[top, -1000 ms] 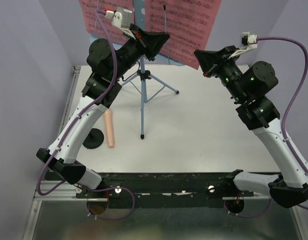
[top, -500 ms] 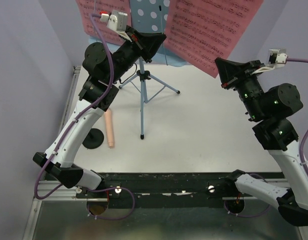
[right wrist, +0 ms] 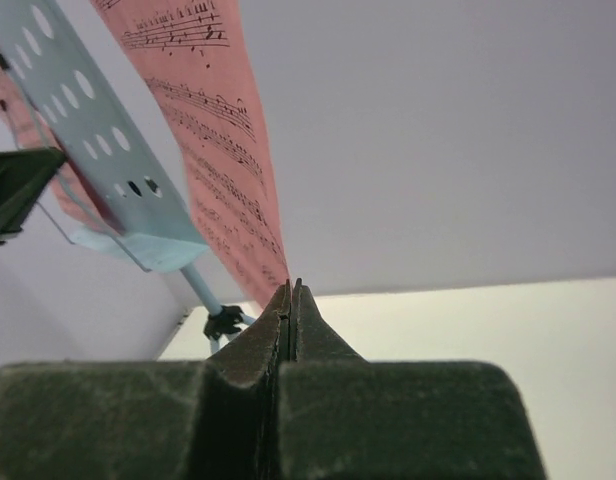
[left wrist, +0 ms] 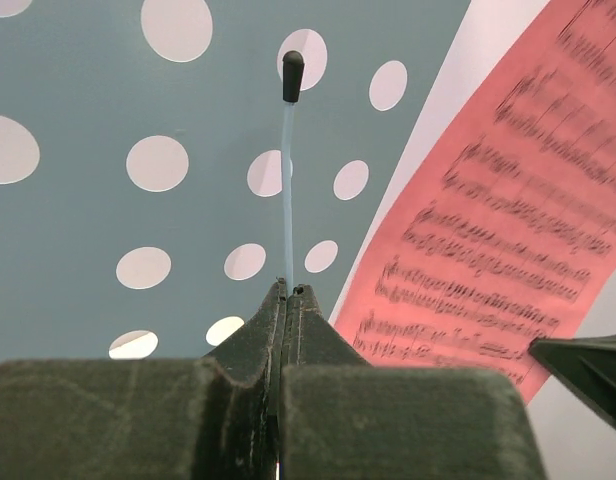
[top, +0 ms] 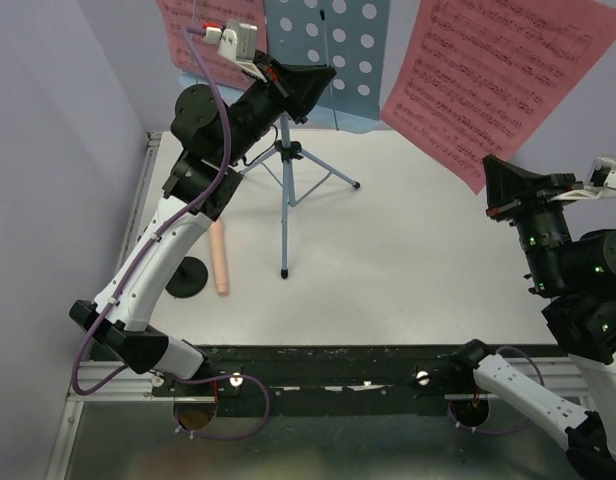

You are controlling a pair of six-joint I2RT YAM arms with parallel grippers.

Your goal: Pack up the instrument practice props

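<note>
The light-blue music stand [top: 285, 190] stands at the back of the table, its hole-dotted desk [top: 333, 40] up high. My left gripper [top: 323, 72] is shut at the desk's lower edge on the thin black-tipped page-holder rod [left wrist: 287, 160]. One pink page [top: 188, 30] is still on the desk's left side. My right gripper [top: 488, 165] is shut on the bottom corner of the other pink page [top: 498, 70] and holds it in the air, right of the desk. The beige-pink microphone [top: 220, 258] lies beside the black mic stand [top: 186, 277] at the left.
Lavender walls close in the left, back and right sides. The white table [top: 408, 260] has a metal rail [top: 138, 200] on its left edge and a black bar [top: 338, 365] with the arm bases along the front. The tripod legs spread out behind the left arm.
My right gripper has swung right and toward the front with the pink page, drawing it off the desk and baring the dotted desk. The left gripper has barely moved.
</note>
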